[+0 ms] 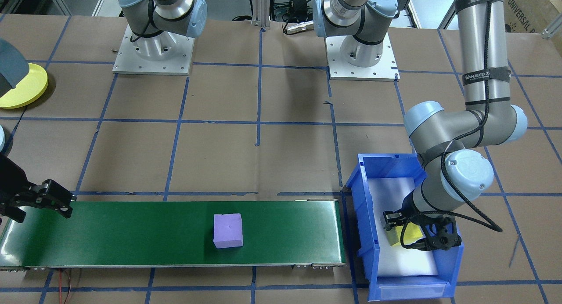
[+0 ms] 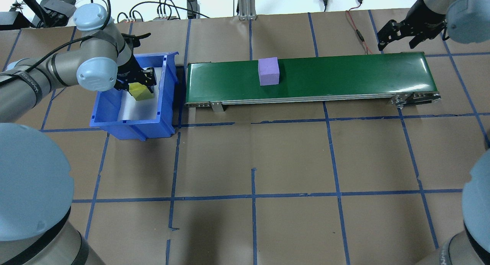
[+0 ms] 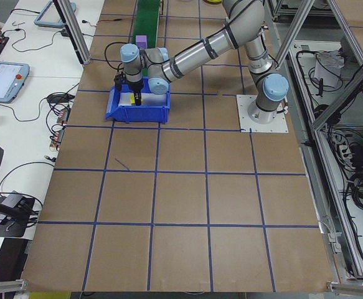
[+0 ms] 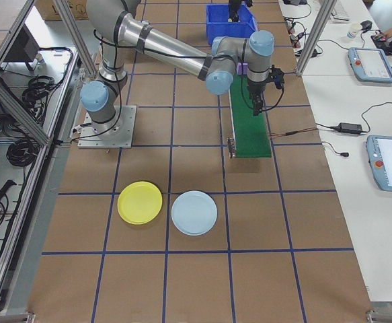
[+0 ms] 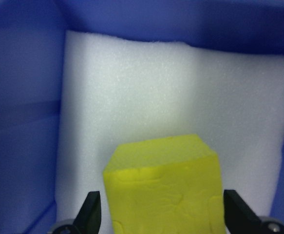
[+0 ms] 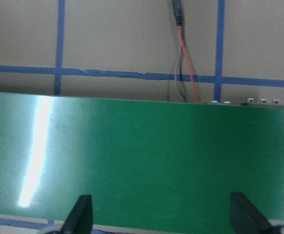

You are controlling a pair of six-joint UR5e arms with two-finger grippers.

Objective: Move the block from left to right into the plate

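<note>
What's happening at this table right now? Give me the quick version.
The left gripper is down inside the blue bin, its fingers on either side of a yellow block on the bin's white foam liner. A purple block sits on the green conveyor belt between the arms. The right gripper hangs open over the belt's far end with nothing in it. A yellow plate and a pale blue plate sit on the table, both without blocks.
</note>
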